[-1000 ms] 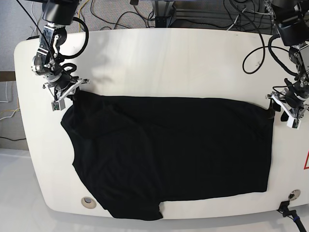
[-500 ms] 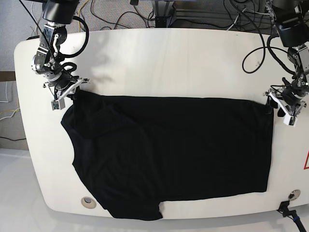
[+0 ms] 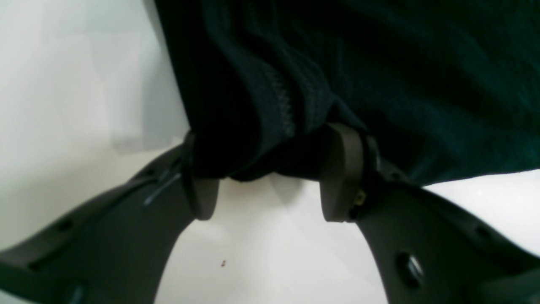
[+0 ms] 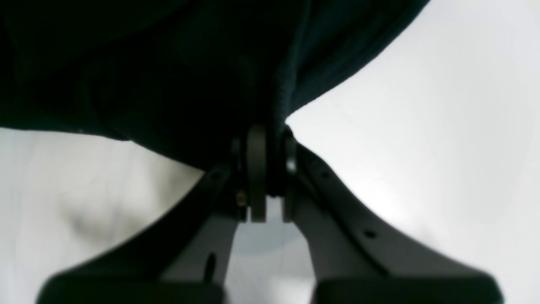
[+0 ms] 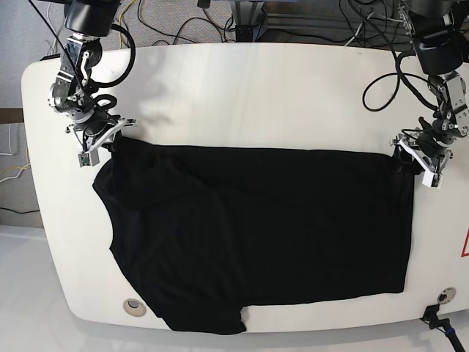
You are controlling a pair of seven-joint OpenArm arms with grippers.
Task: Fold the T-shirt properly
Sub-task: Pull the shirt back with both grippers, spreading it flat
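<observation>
The black T-shirt lies spread on the white table, plain side up, with one sleeve hanging over the front edge. My right gripper is at the shirt's far left corner. In the right wrist view this right gripper is shut on a fold of the T-shirt. My left gripper is at the far right corner. In the left wrist view the left gripper has its jaws well apart, with the stitched hem of the T-shirt bunched loosely between the pads.
Cables run along the table's back edge. Round grommet holes sit at the front left and front right. A red mark shows at the right edge. Bare tabletop lies behind the shirt.
My left gripper has moved back and slightly inward at the shirt's far right corner, and that corner has stayed about where it was. The right arm has stayed put.
</observation>
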